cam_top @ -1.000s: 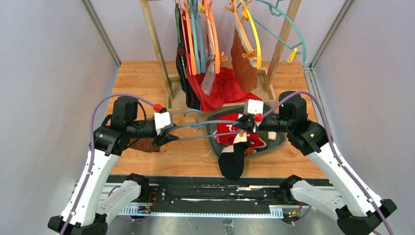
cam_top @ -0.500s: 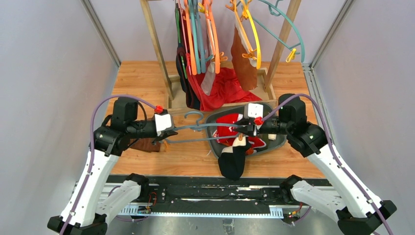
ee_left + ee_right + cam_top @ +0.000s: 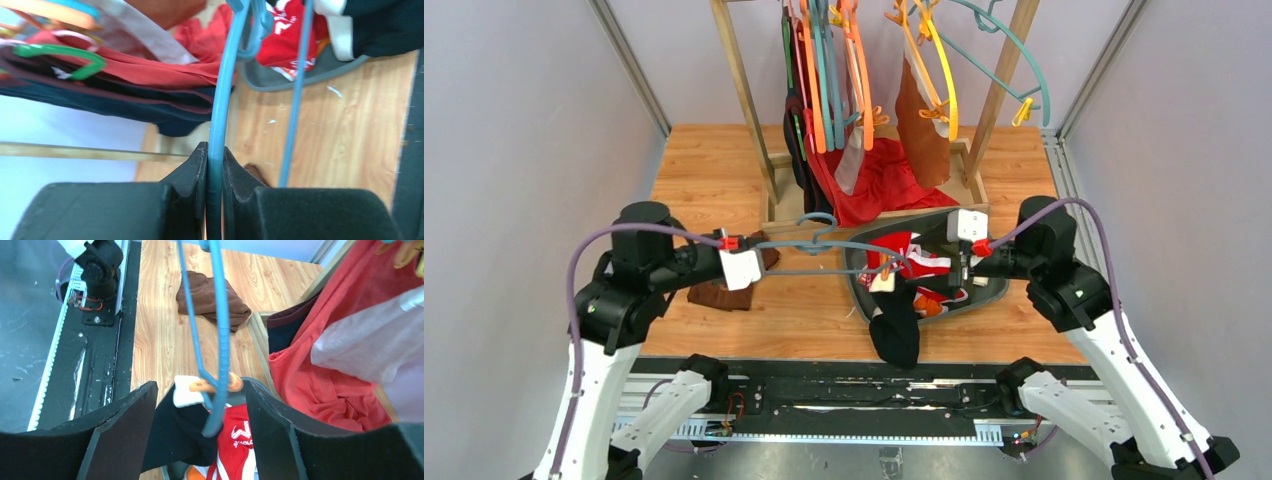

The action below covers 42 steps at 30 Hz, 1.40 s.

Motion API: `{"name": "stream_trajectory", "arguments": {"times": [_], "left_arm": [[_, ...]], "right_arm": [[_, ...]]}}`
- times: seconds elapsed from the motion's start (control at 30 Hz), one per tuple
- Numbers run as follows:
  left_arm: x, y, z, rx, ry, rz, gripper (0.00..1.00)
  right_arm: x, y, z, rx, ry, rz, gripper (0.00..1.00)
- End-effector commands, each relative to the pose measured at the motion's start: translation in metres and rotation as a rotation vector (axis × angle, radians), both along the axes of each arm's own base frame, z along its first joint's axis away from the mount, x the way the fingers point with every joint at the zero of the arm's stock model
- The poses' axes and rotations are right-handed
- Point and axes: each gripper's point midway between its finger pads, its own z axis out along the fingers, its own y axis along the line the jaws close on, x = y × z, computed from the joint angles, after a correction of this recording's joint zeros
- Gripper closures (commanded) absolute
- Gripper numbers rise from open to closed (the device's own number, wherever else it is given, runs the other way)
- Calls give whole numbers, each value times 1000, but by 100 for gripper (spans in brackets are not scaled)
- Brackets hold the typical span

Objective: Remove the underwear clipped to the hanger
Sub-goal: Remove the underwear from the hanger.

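Finding 1, grippers. The left gripper (image 3: 214, 156) is clamped tight on the upper bar of the blue hanger (image 3: 824, 244), which lies level between the two arms. The right gripper (image 3: 199, 388) stands with its jaws wide apart and holds nothing. The hanger's far end sits between its fingers without touching either.

Finding 2, task items. I count two briefs in plain view. The black brief (image 3: 896, 330) hangs at the hanger's end, draped over the near rim of the grey tray (image 3: 996, 290). An orange clip (image 3: 212, 386) meets its white waistband. The red brief (image 3: 914, 258) lies inside the tray. I cannot tell whether it is clipped.

Finding 3, surroundings. One brown cloth (image 3: 719, 295) lies on the table (image 3: 714, 165) just beside the left gripper. One wooden rack (image 3: 739, 80) stands behind, crowded with coloured hangers I cannot count reliably. A large red cloth (image 3: 879, 185) spills from the rack down to the tray's far rim, close behind the blue hanger. One brown garment (image 3: 921, 125) hangs above the tray.
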Motion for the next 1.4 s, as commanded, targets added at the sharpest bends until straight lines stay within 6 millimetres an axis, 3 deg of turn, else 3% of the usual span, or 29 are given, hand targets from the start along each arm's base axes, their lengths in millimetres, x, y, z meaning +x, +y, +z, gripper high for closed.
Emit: {"name": "stream_trajectory", "arguments": {"times": [0.0, 0.17, 0.3, 0.63, 0.73, 1.1, 1.37], "left_arm": [[-2, 12, 45, 44, -220, 17, 100], [-10, 23, 89, 60, -331, 47, 100], [-21, 21, 121, 18, -380, 37, 100], [-19, 8, 122, 117, -491, -114, 100], [-18, 1, 110, 126, -485, -166, 100], [-22, -25, 14, 215, -508, -448, 100], [-33, -30, -3, 190, -530, -506, 100]], "right_arm": [[-5, -7, 32, 117, 52, -25, 33], [-1, -16, 49, 149, 52, -86, 33], [8, -20, 47, 147, 47, -137, 33], [33, -27, 48, 186, 110, -271, 33], [41, -30, 45, 198, 135, -308, 33], [43, -8, -9, 151, 389, -166, 34], [18, 6, -44, 77, 560, -21, 34]]}}
